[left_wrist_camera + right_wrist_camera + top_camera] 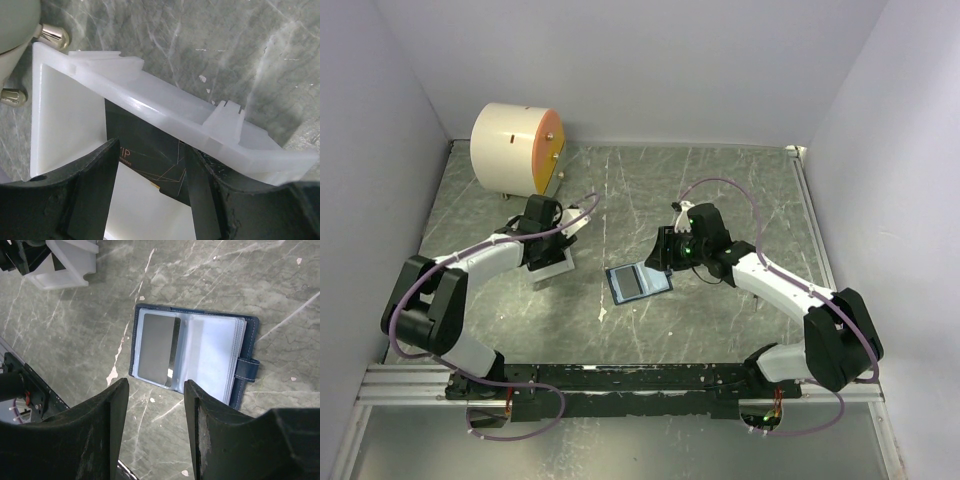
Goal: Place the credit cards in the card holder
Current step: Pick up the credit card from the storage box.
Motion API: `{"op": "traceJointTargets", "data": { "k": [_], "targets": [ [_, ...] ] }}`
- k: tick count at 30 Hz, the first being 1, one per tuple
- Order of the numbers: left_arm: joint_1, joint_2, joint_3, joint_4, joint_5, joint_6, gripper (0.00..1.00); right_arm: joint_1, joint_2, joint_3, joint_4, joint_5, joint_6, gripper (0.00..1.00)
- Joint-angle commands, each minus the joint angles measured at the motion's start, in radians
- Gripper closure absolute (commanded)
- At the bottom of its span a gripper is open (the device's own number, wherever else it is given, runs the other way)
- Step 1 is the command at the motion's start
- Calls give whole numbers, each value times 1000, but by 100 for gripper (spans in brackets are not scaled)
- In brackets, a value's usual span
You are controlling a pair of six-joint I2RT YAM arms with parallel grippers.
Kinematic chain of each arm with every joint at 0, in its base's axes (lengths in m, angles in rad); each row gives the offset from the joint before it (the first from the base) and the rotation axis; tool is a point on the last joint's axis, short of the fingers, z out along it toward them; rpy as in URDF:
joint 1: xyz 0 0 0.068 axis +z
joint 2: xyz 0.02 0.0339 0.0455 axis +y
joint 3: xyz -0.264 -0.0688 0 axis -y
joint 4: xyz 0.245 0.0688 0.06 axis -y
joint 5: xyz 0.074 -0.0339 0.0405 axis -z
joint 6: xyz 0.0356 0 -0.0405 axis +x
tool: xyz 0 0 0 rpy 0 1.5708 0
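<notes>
The card holder point(638, 281) lies open in the middle of the table, navy outside and light blue inside point(215, 360), with its snap tab to one side. A grey card point(157, 347) sits in its left pocket. My right gripper point(156, 390) hovers open just off the holder's near edge point(663, 255), nothing between its fingers. A dark credit card point(150, 155) with gold lines leans inside the white tray point(65, 115). A sliver of orange shows at its lower edge. My left gripper point(152, 160) is open and reaches into the tray point(557, 243), both fingers in front of the dark card.
A big cream cylinder with an orange face point(515, 148) stands at the back left, its metal feet point(52, 36) just beyond the tray. The white tray point(552, 265) sits left of the card holder. White walls close the table on three sides.
</notes>
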Motion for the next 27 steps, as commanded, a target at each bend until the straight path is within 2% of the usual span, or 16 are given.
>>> {"op": "traceJointTargets", "data": {
  "k": [1,14,20,27],
  "targets": [
    [1,18,13,22,17,15,35,-7,-12,27,-1,7,-8,52],
    [1,54,0,50,13,26,35,-9,-14,23,11,9,-1,52],
    [1,55,6,58,7,26,38,-9,-30,18,24,10,5,52],
    [1,39,7,27,26,26,35,-10,-29,15,28,9,3,53]
  ]
}}
